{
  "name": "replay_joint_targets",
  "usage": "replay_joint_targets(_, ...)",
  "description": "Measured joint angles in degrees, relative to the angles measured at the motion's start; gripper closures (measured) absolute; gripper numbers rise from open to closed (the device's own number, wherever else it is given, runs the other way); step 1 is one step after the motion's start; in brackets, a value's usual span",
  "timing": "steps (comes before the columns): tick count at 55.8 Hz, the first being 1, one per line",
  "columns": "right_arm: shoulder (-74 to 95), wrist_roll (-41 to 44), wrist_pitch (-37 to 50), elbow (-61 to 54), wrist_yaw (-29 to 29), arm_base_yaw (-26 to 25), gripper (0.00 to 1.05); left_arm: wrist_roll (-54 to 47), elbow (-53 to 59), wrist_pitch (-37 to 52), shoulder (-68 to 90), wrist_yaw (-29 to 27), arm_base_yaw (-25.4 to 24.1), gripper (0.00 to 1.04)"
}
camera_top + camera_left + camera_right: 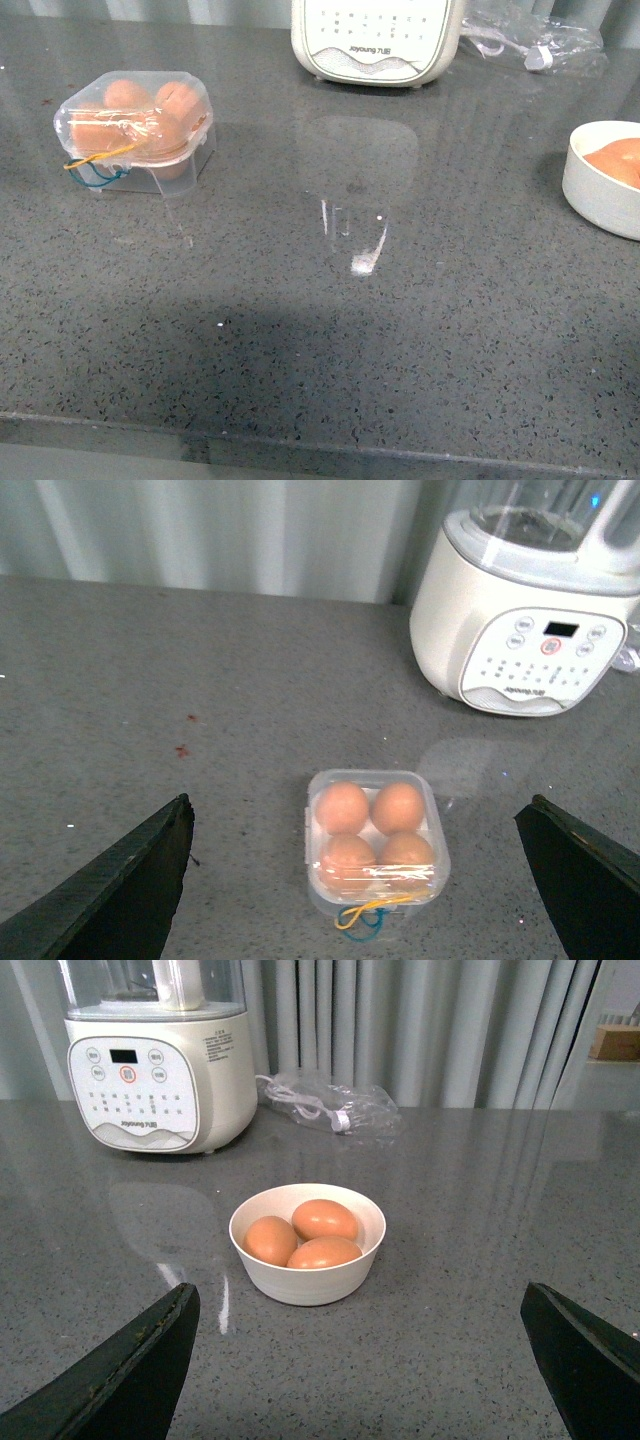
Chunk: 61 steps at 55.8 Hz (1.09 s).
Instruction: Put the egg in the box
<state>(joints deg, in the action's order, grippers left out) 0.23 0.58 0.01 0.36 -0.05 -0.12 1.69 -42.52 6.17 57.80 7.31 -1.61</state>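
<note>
The box [135, 125] is a small clear plastic carton at the table's far left. Several brown eggs [343, 807] fill its cups, and its clear lid looks down over them. Yellow and blue bands [365, 918] lie loose at its front. My left gripper [360, 805] is open above the table, and the box [377, 850] lies on the table between its wide-spread fingers. My right gripper [360, 1288] is open too, a little short of a white bowl [300, 1285] holding three brown eggs [325, 1219]. No egg is held. Neither gripper shows in the front view.
A cream blender base [375, 40] stands at the back centre, with a clear plastic bag [530, 40] holding a cord to its right. The bowl [600, 195] sits at the right edge. The grey stone table's front edge [320, 440] runs along the bottom.
</note>
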Motion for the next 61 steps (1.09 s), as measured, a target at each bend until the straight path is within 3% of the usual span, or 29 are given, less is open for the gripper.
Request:
replay_joint_targets(20, 0.0, 0.0, 0.0, 0.0, 0.0, 0.0, 0.07, -3.37, 5.9, -5.84, -13.25, 1.38, -9.33, 0.07)
replay_joint_targets(61, 0.0, -0.02, 0.0, 0.0, 0.0, 0.0, 0.07, -5.11, 13.38, -8.46, -17.42, 6.6, -19.5, 0.07)
